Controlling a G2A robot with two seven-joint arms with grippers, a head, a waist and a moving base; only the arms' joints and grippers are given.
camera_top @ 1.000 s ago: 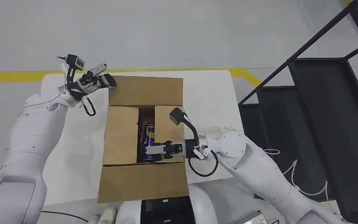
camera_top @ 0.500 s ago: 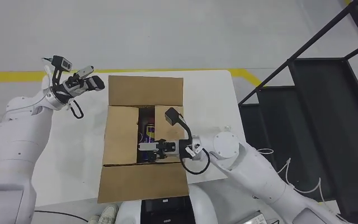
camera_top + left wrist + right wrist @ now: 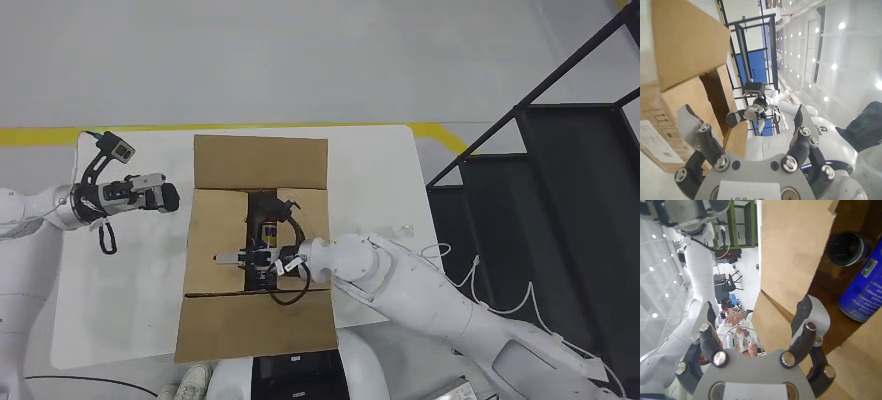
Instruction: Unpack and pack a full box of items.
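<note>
White surface (image 3: 370, 160) carries the box (image 3: 258, 160). Outer flaps lie folded out flat, and the inner flaps partly cover the opening with a narrow gap between them. Right gripper (image 3: 228, 259) sits over the left inner flap (image 3: 212, 225), jaws wide and apparently straddling its edge, likely to swing it out. Left gripper (image 3: 160, 194) is beside the box over the surface, jaws wide and empty, so that flap has room to open. Blue can (image 3: 268, 233) is in the gap, hemmed in by the flap edges.

Blue can (image 3: 861, 289) partly behind box flap (image 3: 857, 361)
</note>
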